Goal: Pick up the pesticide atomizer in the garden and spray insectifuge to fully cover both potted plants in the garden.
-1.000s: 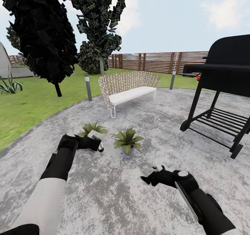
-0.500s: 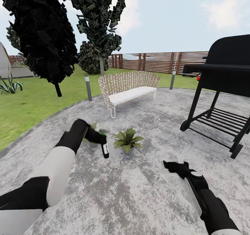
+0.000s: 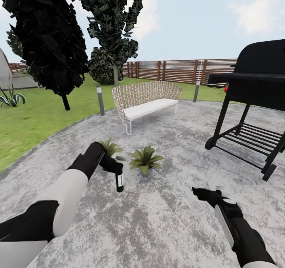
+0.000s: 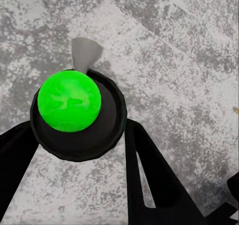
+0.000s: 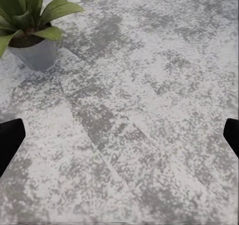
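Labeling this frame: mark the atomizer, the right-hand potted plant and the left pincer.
pesticide atomizer (image 3: 118, 180), head view, on its white label.
right-hand potted plant (image 3: 145, 158), head view, centre of its leaf rosette.
left pincer (image 3: 114, 168), head view, where its fingers grip the bottle.

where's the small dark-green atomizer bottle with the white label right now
In the head view the dark-green atomizer bottle hangs from the left gripper above the grey mottled paving, just left of the nearer green potted plant.

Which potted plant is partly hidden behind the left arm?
The potted plant nearer the lawn: the left gripper and arm overlap it. The other plant, toward the grill, stands fully visible.
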You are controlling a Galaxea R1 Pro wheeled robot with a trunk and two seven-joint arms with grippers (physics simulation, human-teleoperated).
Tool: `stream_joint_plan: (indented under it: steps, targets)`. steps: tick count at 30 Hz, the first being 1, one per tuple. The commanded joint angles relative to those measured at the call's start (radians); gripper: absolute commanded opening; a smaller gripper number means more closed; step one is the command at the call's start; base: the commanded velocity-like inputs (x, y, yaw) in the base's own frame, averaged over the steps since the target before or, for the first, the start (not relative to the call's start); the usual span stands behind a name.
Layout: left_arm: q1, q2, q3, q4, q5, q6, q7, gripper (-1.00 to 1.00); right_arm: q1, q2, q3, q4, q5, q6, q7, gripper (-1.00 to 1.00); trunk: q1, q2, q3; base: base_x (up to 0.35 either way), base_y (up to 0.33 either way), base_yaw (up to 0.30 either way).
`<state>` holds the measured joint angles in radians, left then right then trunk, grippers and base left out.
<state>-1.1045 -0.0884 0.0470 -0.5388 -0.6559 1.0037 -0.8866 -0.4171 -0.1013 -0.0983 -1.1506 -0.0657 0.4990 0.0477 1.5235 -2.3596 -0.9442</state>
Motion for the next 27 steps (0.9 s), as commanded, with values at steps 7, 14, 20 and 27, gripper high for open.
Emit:
stream_joint_plan:
  steps: [7,14,20,27]
  targets:
    - [0.003,0.002,-0.035,-0.001,-0.005,0.006,-0.009,-1.0,0.0,0.008,0.002,0.04,-0.005,0.0,0.0,1.0,0.0,0.0,0.002,0.0,0.0,-0.248]
    - [0.003,0.004,-0.031,-0.011,-0.002,0.005,-0.009,-1.0,0.001,0.008,0.002,0.105,-0.006,-0.118,0.007,1.0,0.0,0.0,0.003,0.0,0.0,-0.294]
    - [-0.004,0.003,-0.033,-0.016,-0.004,0.003,-0.009,-1.0,0.001,0.01,0.003,0.273,-0.008,-0.414,0.006,1.0,0.0,0.0,0.003,0.0,0.0,-0.264]
    - [-0.003,0.004,-0.033,-0.018,-0.006,0.002,-0.009,-1.0,0.001,0.009,0.005,0.336,-0.008,-0.486,0.01,1.0,0.0,0.0,0.003,0.0,0.0,-0.048]
